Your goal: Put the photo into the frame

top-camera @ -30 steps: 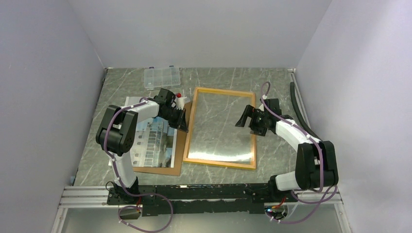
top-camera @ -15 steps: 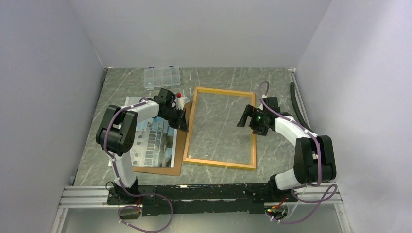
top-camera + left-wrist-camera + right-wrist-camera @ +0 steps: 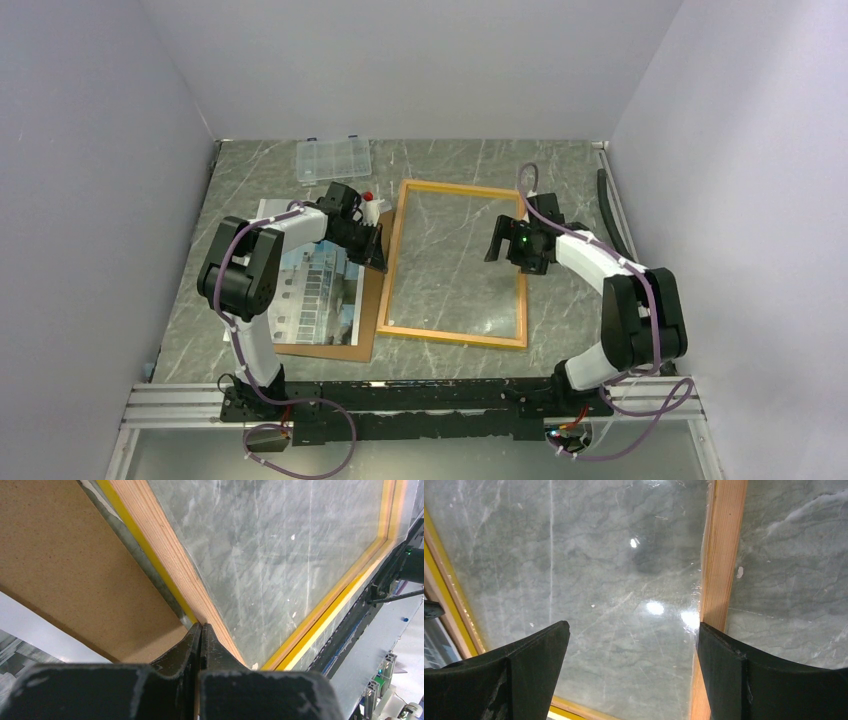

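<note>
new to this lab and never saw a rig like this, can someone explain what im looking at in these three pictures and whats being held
These are two robot arms bolted at the near edge of a marble-patterned table. Each ends in a two-finger gripper. The wide picture comes from a fixed camera above and behind the arms. The other two come from a camera on each wrist, looking past that arm's own fingers.

On the table lie a yellow-bordered frame with a clear pane, a photo of a building resting on a brown backing board, and a clear plastic box at the far edge.

The left gripper is shut, its tips at the frame's left rail, with nothing visible between them. The right gripper is wide open over the frame's right side and holds nothing.
</note>
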